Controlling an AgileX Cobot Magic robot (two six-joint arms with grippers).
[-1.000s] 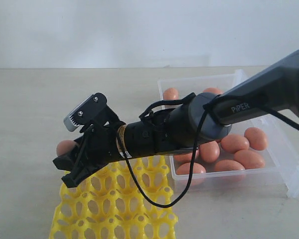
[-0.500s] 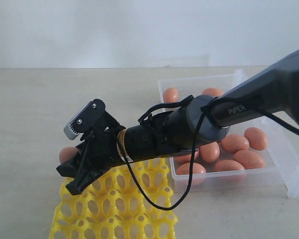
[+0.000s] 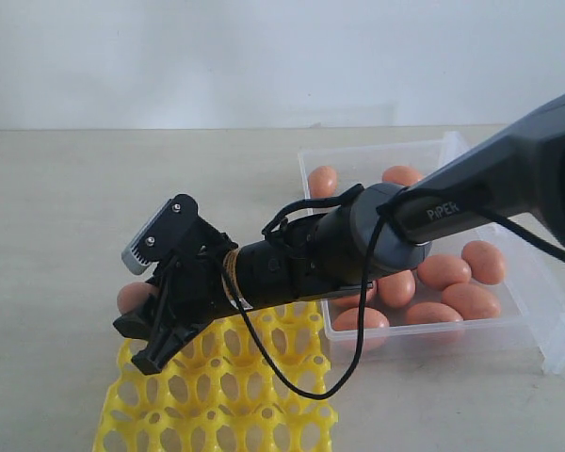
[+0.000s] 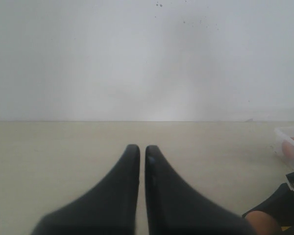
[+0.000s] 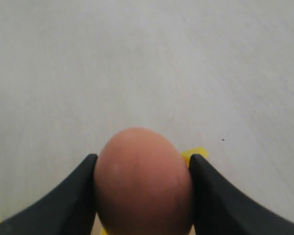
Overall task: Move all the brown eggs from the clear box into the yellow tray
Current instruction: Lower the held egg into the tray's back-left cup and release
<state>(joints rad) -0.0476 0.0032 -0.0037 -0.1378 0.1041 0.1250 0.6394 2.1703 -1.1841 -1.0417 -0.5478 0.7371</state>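
The right claw clasps one brown egg just over the far left corner of the yellow tray, where every cup I can see is bare. About nine eggs lie in the clear box. The left claw is pinched together, empty. Barely begun, I'd judge.

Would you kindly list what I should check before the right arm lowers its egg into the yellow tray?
1. Brown egg held in right claw: ok.
2. Egg centred over a cup of the yellow tray: cannot tell.
3. Visible tray cups free: ok.
4. Hanging black cable clear of tray: cannot tell.
5. Left claw shut, empty: ok.
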